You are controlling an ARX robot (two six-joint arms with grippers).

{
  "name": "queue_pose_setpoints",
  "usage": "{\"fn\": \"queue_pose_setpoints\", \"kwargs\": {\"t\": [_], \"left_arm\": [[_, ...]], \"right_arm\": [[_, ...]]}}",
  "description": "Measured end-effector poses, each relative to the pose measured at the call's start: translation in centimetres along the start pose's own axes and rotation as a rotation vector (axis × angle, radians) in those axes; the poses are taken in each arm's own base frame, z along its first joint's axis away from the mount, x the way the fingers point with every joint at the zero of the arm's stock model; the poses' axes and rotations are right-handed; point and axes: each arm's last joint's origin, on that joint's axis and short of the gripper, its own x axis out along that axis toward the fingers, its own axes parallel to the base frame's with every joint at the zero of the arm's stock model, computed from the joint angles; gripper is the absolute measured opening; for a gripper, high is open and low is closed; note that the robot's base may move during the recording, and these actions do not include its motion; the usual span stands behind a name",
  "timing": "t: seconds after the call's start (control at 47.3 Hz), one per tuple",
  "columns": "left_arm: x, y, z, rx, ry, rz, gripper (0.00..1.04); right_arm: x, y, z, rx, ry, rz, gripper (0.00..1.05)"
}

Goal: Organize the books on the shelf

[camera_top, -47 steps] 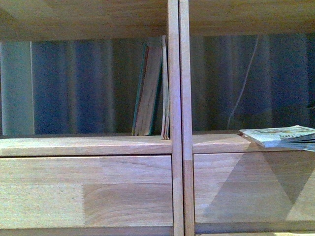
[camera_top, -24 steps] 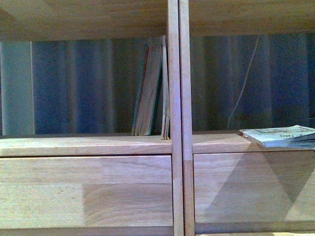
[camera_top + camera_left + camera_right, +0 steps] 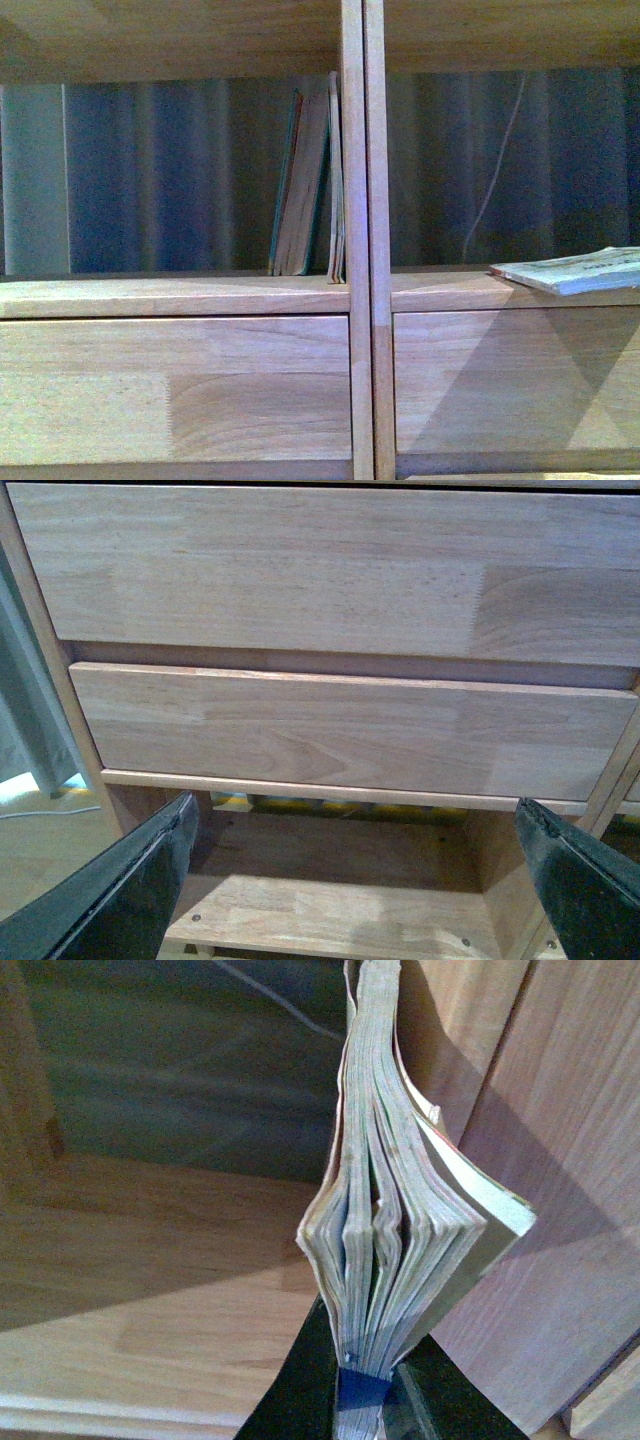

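**Book lifted at its outer end: right compartment**

Compare the front view with the pictures from half a second and one second ago. The flat book (image 3: 575,270) no longer lies level on the board of the right compartment. Its outer end now stands higher than its inner corner, which stays low, at or just above the board. Whether it touches cannot be told.

In the right wrist view, the right jaws pinch this book (image 3: 400,1230) at one edge, beside a strip of blue edging. The pages fan apart above the grip. You cannot tell whether this is one book or several thin ones.

The left jaws are spread wide and hold nothing. They hang low in front of the drawer fronts (image 3: 330,590).

The standing books (image 3: 305,190) lean against the centre post of the shelf (image 3: 355,150) in the left compartment, unchanged.

Judgement: the pick-up is under way, and the placing step is not yet done. Expect the fanned pages to sag or slip, since the grip holds one edge only. Watch the inner corner as it clears the board.
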Motion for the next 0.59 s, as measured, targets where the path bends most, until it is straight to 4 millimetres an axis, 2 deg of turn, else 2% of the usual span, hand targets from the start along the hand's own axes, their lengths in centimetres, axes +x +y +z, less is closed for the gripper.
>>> {"fn": "queue_pose_setpoints", "kwargs": {"t": [0.169, 0.275, 0.38, 0.465, 0.592], "left_arm": [[0.0, 0.0, 0.0, 0.002, 0.000, -0.015, 0.97], [0.6, 0.4, 0.6, 0.030, -0.032, -0.255, 0.97], [1.3, 1.4, 1.3, 0.032, -0.039, -0.390, 0.97], [2.5, 2.8, 2.9, 0.028, -0.062, -0.445, 0.97], [5.3, 5.4, 5.7, -0.017, -0.095, -0.349, 0.97]], "right_arm": [[-2.9, 1.7, 2.0, -0.022, 0.027, 0.097, 0.07], [-4.4, 3.2, 2.9, -0.041, 0.045, 0.163, 0.07], [-5.9, 4.7, 3.4, -0.069, 0.089, 0.234, 0.07], [-7.7, 6.3, 3.8, -0.111, 0.132, 0.321, 0.07], [-9.9, 8.5, 3.9, -0.180, 0.194, 0.464, 0.07]]}}
